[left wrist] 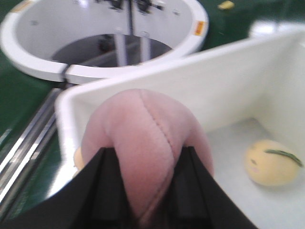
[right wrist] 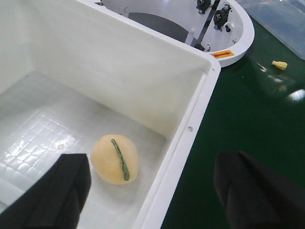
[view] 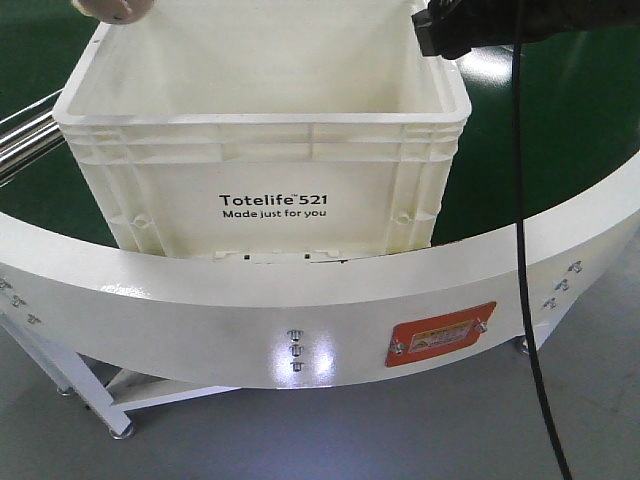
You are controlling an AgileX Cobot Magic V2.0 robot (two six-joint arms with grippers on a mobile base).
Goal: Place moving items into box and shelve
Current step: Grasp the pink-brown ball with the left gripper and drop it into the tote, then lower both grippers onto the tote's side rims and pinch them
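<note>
A white Totelife 521 box point(view: 270, 150) stands on the green belt. My left gripper point(left wrist: 145, 164) is shut on a pink plush toy point(left wrist: 143, 143) and holds it over the box's left rim point(left wrist: 71, 95); the toy's tip shows at the top left of the front view point(view: 105, 8). A pale yellow round toy with a green stripe point(right wrist: 116, 159) lies on the box floor, also in the left wrist view point(left wrist: 271, 162). My right gripper point(right wrist: 152, 181) is open and empty, straddling the box's right wall point(right wrist: 190, 124), at the top right of the front view point(view: 450, 30).
A white curved guard rail point(view: 300, 310) runs in front of the box. Metal rollers point(view: 20, 140) lie at its left. A white ring-shaped stand point(left wrist: 105, 38) is behind the box. A small yellow item point(right wrist: 279, 65) lies on the green belt.
</note>
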